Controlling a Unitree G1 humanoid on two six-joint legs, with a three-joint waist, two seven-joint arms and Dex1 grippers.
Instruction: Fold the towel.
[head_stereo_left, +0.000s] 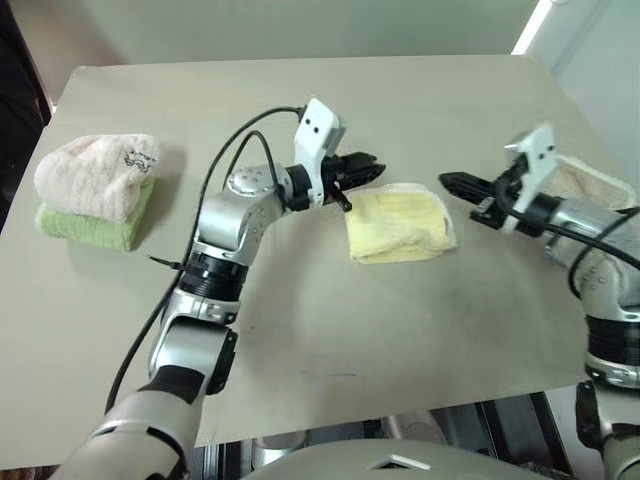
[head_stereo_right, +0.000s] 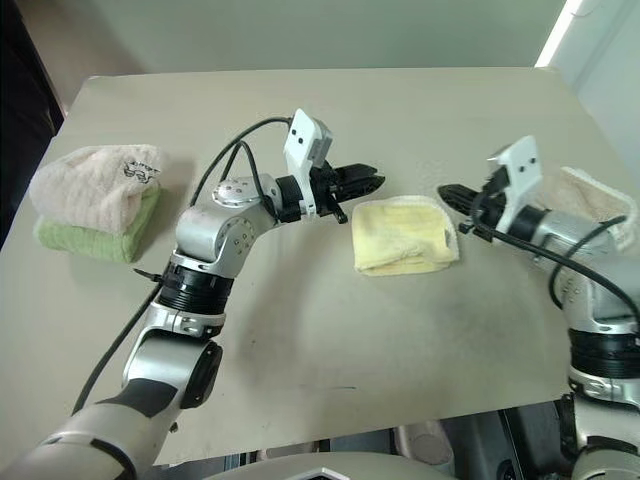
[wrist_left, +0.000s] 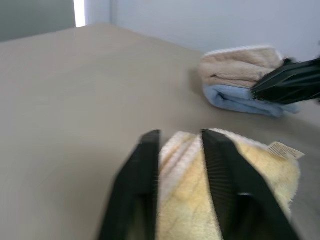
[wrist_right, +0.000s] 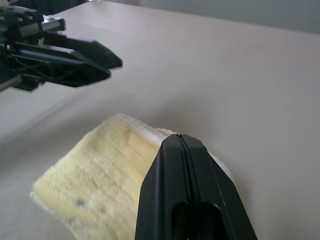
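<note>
The pale yellow terry-cloth towel (head_stereo_left: 400, 224) lies folded into a small thick square at the middle of the beige bench (head_stereo_left: 330, 330), so I judge the folding is done and the step in hand is backing both arms away cleanly. My left end effector (head_stereo_left: 362, 170) hangs just off the towel's ten o'clock corner, its black fingers (wrist_left: 142, 175) a narrow gap apart with nothing between them. My right end effector (head_stereo_left: 462, 185) sits at the towel's two o'clock, fingers pressed together and empty. I would lift both straight up before pulling them back, so no fingertip drags a terry loop and undoes the fold.

Farther off, at nine o'clock, a pink folded towel (head_stereo_left: 98, 172) sits on a green folded towel (head_stereo_left: 90, 225). At three o'clock, a beige folded towel (wrist_left: 239, 66) on a light blue one (wrist_left: 240, 100) is mostly hidden behind my right wrist. I cannot see the yellow towel's embroidery, nor how neatly its lower layers lie.
</note>
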